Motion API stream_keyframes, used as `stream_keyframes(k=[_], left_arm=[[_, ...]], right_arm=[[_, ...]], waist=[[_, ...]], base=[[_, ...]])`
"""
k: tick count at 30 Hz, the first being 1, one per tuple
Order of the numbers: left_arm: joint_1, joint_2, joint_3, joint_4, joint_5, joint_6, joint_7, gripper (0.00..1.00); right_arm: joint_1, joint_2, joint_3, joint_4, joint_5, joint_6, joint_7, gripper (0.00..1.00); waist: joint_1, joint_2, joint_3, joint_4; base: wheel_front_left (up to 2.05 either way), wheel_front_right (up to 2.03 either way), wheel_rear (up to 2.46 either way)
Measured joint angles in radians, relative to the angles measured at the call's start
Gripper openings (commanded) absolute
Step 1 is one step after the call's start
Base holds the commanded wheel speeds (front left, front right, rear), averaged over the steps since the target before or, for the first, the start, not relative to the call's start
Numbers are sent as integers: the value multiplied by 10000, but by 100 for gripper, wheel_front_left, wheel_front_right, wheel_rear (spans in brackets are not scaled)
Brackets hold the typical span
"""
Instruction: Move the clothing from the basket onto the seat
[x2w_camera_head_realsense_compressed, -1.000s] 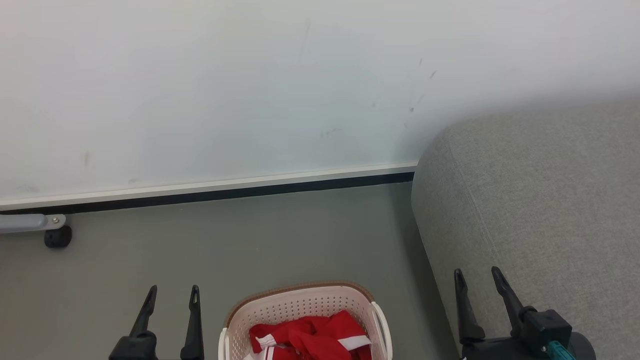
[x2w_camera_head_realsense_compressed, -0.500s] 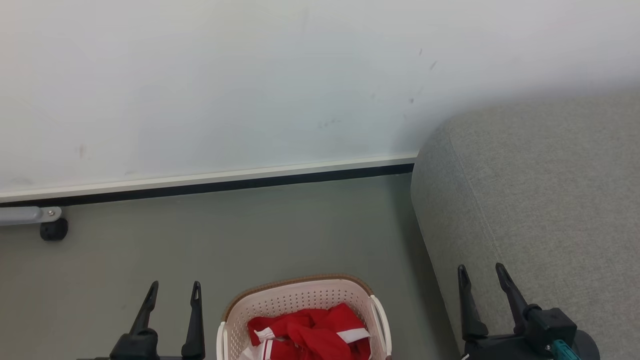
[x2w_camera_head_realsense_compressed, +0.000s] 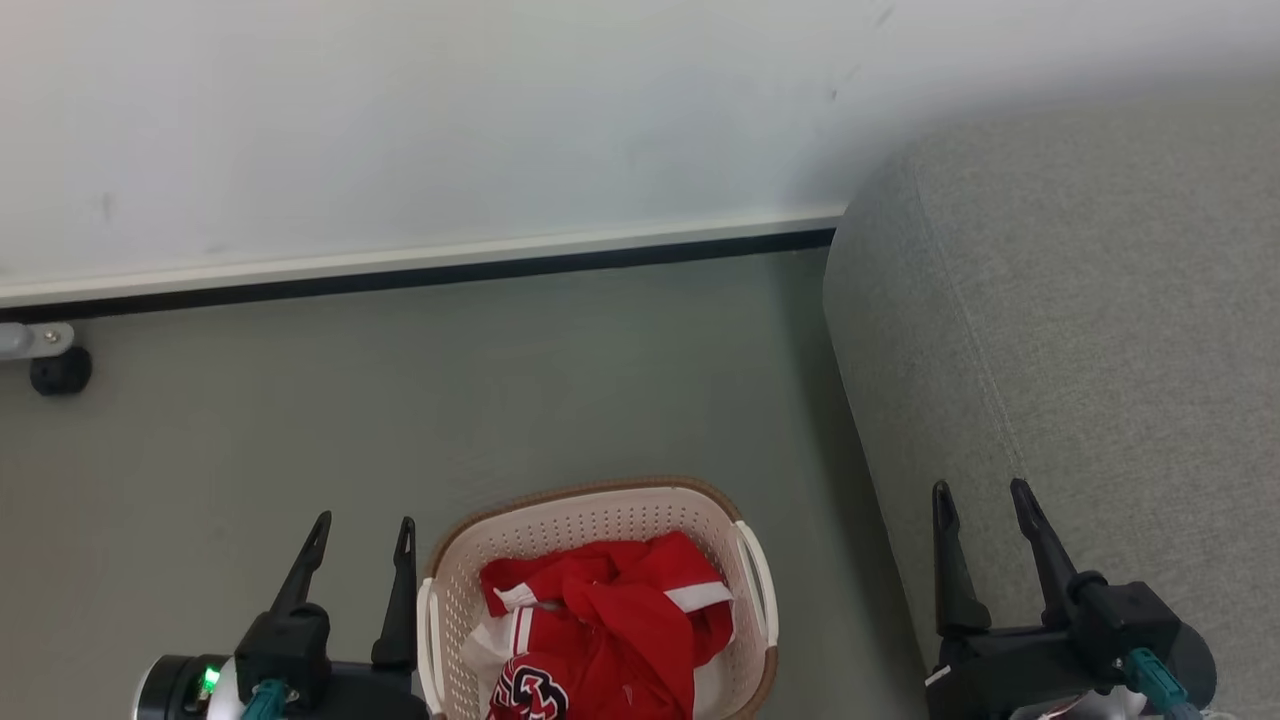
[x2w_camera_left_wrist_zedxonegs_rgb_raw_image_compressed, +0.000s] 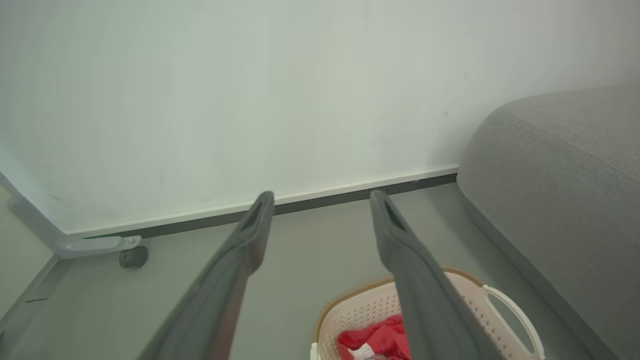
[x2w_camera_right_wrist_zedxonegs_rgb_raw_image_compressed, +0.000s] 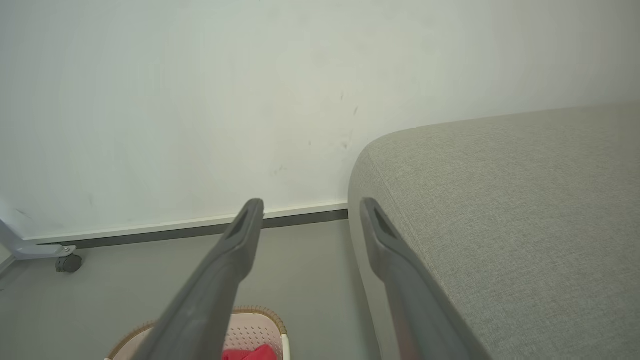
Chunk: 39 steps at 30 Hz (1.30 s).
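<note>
**Grey floor (x2w_camera_head_realsense_compressed: 500, 380) under white wall (x2w_camera_head_realsense_compressed: 500, 120): head view dipping, basket showing fuller**

Left gripper (x2w_camera_head_realsense_compressed: 362, 525) is hanging with its two fingers spread wide, gripping nothing. Right gripper (x2w_camera_head_realsense_compressed: 980, 490) is doing likewise, splayed and empty.

Just to the right of the left gripper, the basket (x2w_camera_head_realsense_compressed: 590, 490) is sitting on the floor, its rim close beside the inner finger; contact cannot be told. It is lying between the two grippers, nearer the left one. The clothing (x2w_camera_head_realsense_compressed: 610, 620) is lying heaped inside it, red with white panels, and a dark number (x2w_camera_head_realsense_compressed: 528, 690) is peeking out at the near end.

The right gripper is hovering over the left edge of the seat (x2w_camera_head_realsense_compressed: 1100, 350), which is stretching away ahead and to its right, bare.

Against a second ago, skirting (x2w_camera_head_realsense_compressed: 450, 270), caster (x2w_camera_head_realsense_compressed: 60, 370) and basket are all sliding up the head view together. So the camera is tilting down and the things are not moving. Both grippers are keeping the same spread.

Judgement: the robot is looking down into the basket before a first reach. More cloth is coming into sight, the left gripper is standing closest, and nothing is yet lying on the seat.
</note>
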Motion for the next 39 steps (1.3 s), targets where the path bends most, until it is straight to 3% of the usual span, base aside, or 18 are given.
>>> stream_keyframes(k=[24,39], left_arm=[[-2457,-203,-1448,3191,802,-890,821,100],[-3965,-38,-1563,4544,867,-1313,1996,100]], right_arm=[[-1902,100,176,-1007,-556,0,-71,100],[-3277,192,426,-1436,-677,0,-71,100]], waist=[[2,1,3242,-899],[1,2,5236,-1181]], base=[[0,0,0],[0,0,0]])
